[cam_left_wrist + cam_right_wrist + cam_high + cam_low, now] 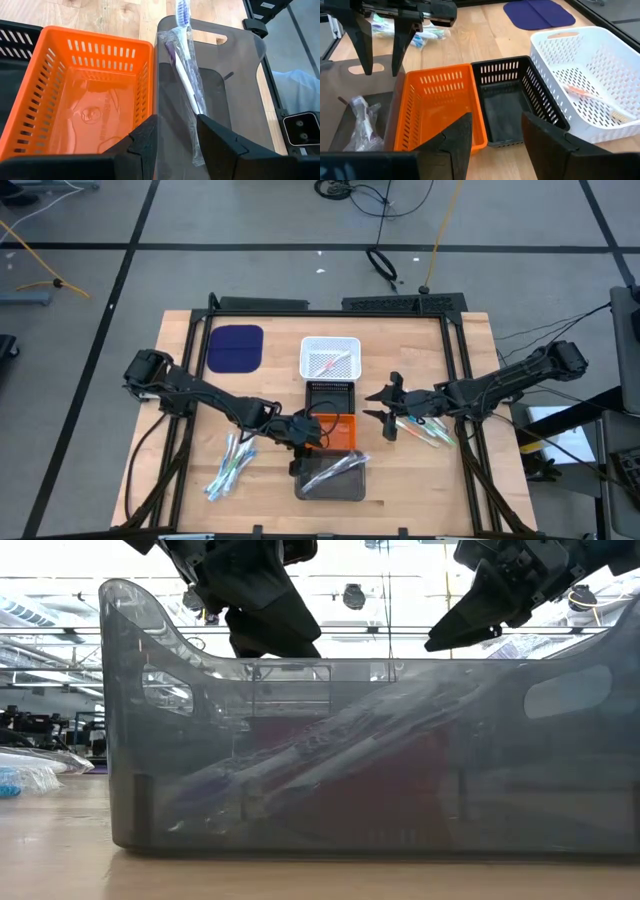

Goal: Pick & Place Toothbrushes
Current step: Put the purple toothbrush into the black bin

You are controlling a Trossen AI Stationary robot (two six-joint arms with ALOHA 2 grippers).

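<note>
Inside grey tray (235, 100), wrapped toothbrushes (187, 90)

Four cameras on one surface (180, 340), each with its own angle.
Overhead looks straight down on everything; the low one sits at surface height, pressed right against the grey tray (330, 760). The left wrist view peers down close into the orange basket (75, 100) and grey tray, while the right wrist view looks across the same orange basket from the other side.
</note>
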